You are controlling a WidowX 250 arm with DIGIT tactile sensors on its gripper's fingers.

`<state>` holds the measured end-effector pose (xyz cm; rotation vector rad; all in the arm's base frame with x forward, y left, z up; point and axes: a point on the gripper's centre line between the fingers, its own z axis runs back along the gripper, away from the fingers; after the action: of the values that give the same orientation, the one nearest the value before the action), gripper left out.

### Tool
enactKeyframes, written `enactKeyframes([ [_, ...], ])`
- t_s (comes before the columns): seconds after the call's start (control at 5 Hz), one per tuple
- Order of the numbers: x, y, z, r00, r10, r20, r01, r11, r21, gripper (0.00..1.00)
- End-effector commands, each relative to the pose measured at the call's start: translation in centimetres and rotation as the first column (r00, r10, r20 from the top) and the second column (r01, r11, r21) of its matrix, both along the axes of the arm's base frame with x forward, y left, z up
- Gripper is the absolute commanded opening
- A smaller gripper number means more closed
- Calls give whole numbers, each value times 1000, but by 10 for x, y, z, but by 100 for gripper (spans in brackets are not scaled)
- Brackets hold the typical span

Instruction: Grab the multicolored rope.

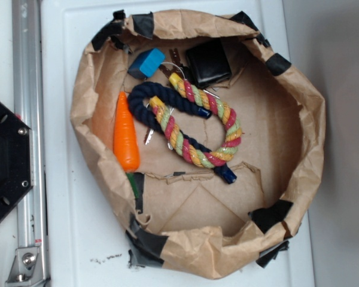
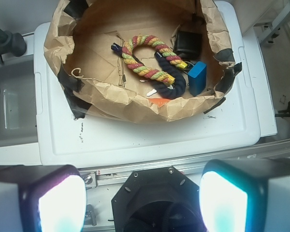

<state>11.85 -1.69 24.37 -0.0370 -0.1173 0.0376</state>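
White plastic lid [image 1: 66, 227] bearing a crumpled brown paper ring [image 1: 96, 72], patched with black tape, holding toys.

From the left in the exterior view, a metal rail [image 1: 27, 119] and a black octagonal base plate [image 1: 3, 161] edge the lid; inside the ring an orange plastic carrot [image 1: 125, 137] lies along the left wall, with a blue rectangular block [image 1: 146, 63] above it. Just right of the carrot a plain navy-blue rope [image 1: 145, 95] curves, touching and partly under the multicolored rope [image 1: 194, 152], a thick twist of red, yellow and light-green strands bent in a U near the ring's middle. A black box [image 1: 208, 63] sits at the top wall. In the wrist view the gripper [image 2: 142, 195] is well apart from the ring, its two glowing pads [image 2: 60, 205] spread wide and gripping nothing.
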Motion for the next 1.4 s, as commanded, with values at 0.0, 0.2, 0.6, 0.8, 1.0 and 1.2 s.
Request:
enactKeyframes([
  [0.0, 0, 0, 0, 1000, 0, 0, 0, 1000, 0, 100],
  [0.2, 50, -1, -27, 983, 29, 180, -2, 989, -149, 100],
  [0.6, 144, 20, -95, 910, 370, 189, -339, 924, -176, 100],
  [0.8, 161, 16, -129, 917, 379, 124, -364, 923, -127, 100],
  [1.0, 171, 5, -175, 915, 401, 35, -398, 914, -74, 100],
  [1.2, 173, -14, -196, 917, 398, -15, -398, 915, -73, 100],
])
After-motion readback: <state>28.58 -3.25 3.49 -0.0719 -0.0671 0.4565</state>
